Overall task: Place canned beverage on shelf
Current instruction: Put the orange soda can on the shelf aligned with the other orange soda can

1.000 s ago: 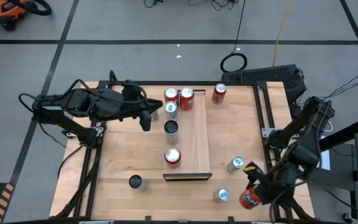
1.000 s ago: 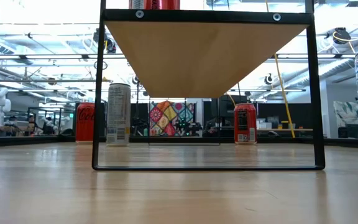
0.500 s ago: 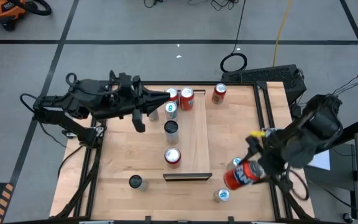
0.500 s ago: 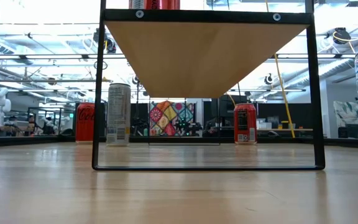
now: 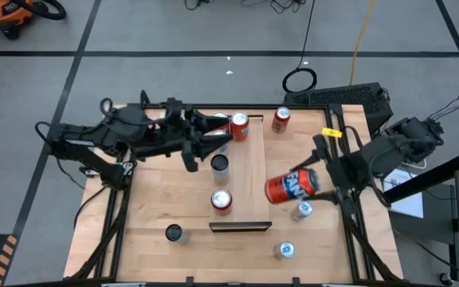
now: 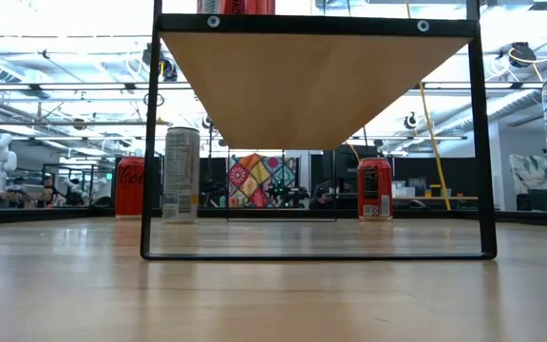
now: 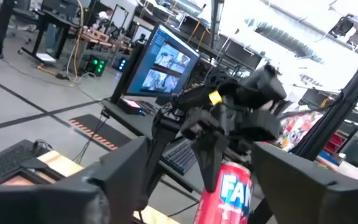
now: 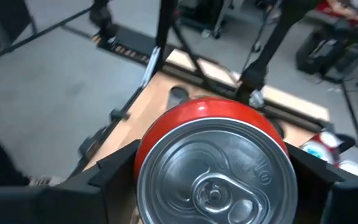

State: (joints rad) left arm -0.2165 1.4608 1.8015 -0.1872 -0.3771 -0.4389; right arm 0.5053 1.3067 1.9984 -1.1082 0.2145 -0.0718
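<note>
Right hand (image 5: 319,179) grips orange can (image 5: 291,186) just beside shelf (image 5: 251,179).

Bright, even overhead light, soft shadows.
Low view glares white at twelve o'clock; right wrist view smears with blur.

Cans (image 5: 219,164) line the shelf's (image 5: 255,179) left half; its right half stands free, though the left gripper (image 5: 216,134) crowds the far end beside a red can (image 5: 240,126)
</note>
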